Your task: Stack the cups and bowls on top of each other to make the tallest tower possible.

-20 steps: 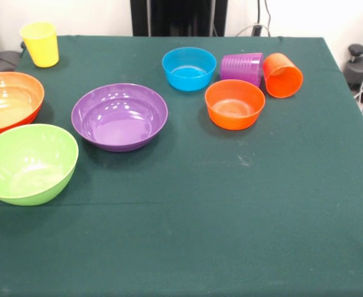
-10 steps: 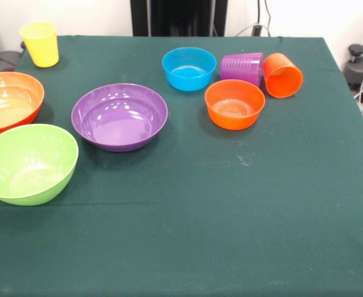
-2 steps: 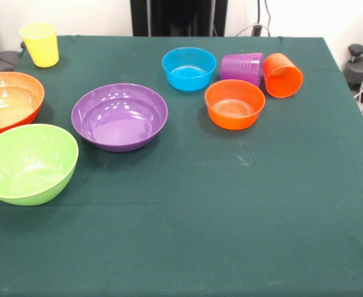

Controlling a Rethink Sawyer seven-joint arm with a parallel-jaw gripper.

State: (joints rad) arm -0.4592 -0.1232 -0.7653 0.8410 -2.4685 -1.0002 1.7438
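green-clothed table [image 3: 230,216], white wall [image 3: 305,15]

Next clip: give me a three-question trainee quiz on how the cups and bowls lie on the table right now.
1. True or false: the yellow cup stands upright, apart from the other cups.
2. Which cup lies on its side with its mouth toward the camera? A) purple ribbed cup B) orange cup C) yellow cup
3. Fill in: the bowl between the large orange bowl and the small blue bowl is the ____ bowl.

Key: 1 true; 2 B; 3 purple. Nothing is stacked yet, and the robot's hand is not in view.
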